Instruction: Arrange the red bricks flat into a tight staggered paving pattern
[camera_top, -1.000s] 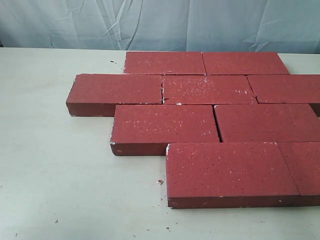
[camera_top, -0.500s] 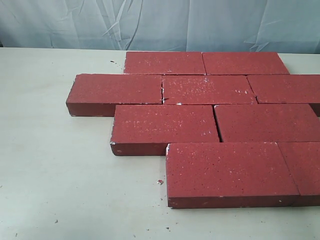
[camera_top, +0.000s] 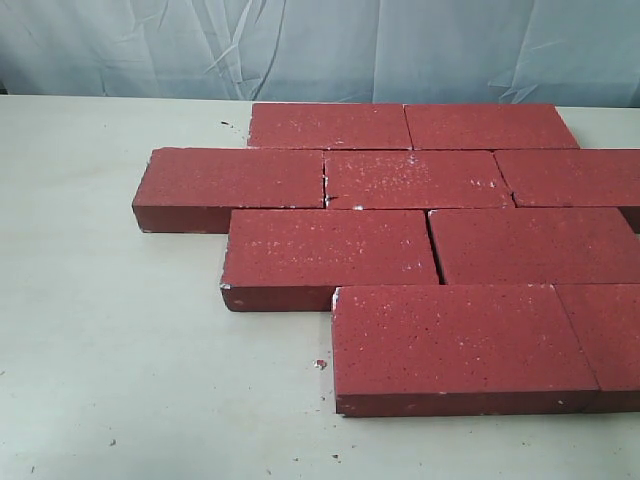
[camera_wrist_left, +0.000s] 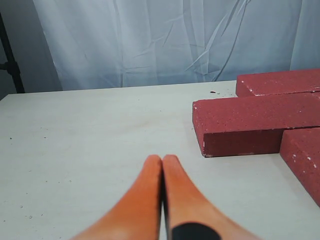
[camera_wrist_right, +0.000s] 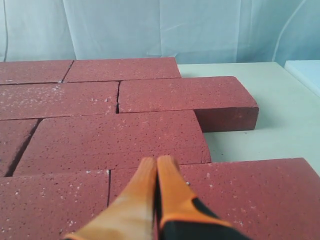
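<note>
- We count nine red bricks (camera_top: 410, 180) lying flat on the tabletop (camera_top: 120, 330), in four rows: two at the back, then three, then two, then two nearest the camera
- Each row sits shifted sideways against the next, so the end joints do not line up; we judge the staggered pattern to be laid
- Most faces touch, but thin dark seams show between the left brick (camera_top: 235, 178) of the three-brick row and its neighbour, and between the two bricks of the third row
- Two rows run out of the exterior view on the right; the right wrist view shows those ends lying flat and close against each other
- The left jaws are together and hold nothing, above bare tabletop just beside the left end of the paving
- The right jaws are likewise together and empty, above the top face of the near row
- Every brick we see is already in the pattern, none upright or stacked, so we judge the task done or nearly so; at most a nudge to close those seams is left
</note>
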